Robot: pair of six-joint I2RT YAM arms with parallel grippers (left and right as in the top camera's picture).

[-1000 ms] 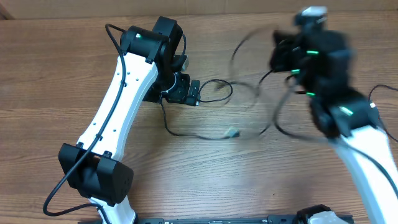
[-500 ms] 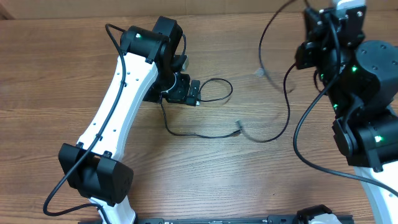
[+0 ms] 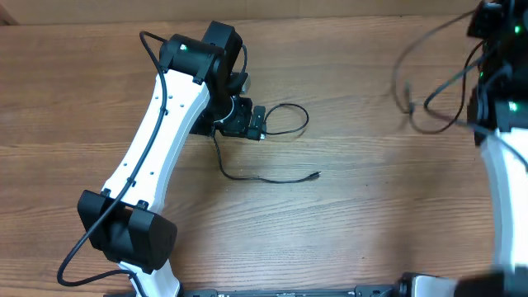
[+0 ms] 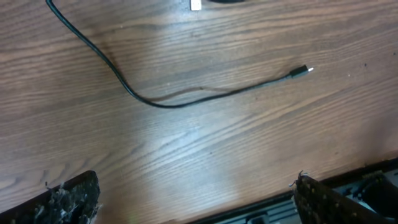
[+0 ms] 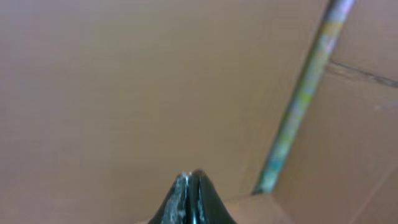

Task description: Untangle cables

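One thin black cable (image 3: 247, 176) lies on the wood table. It loops by my left gripper (image 3: 256, 122) and ends in a small plug (image 3: 316, 175). In the left wrist view the same cable (image 4: 161, 103) and its plug (image 4: 301, 71) lie ahead of the left gripper (image 4: 196, 186), whose fingers are wide apart and empty. A second thin black cable (image 3: 401, 66), blurred, hangs in the air at the far right from my raised right arm (image 3: 495, 74). The right gripper (image 5: 189, 177) is shut; the cable between its fingers is not visible there.
The right wrist view faces a brown cardboard wall (image 5: 124, 81) with a taped seam (image 5: 305, 93). The table's front edge and a dark rail (image 4: 273, 208) show in the left wrist view. The left arm's thicker black cable (image 3: 148, 45) runs along that arm.
My right arm has swung up and to the right, pulling the second cable away from the first. The first cable stays on the table. The left arm has not moved.
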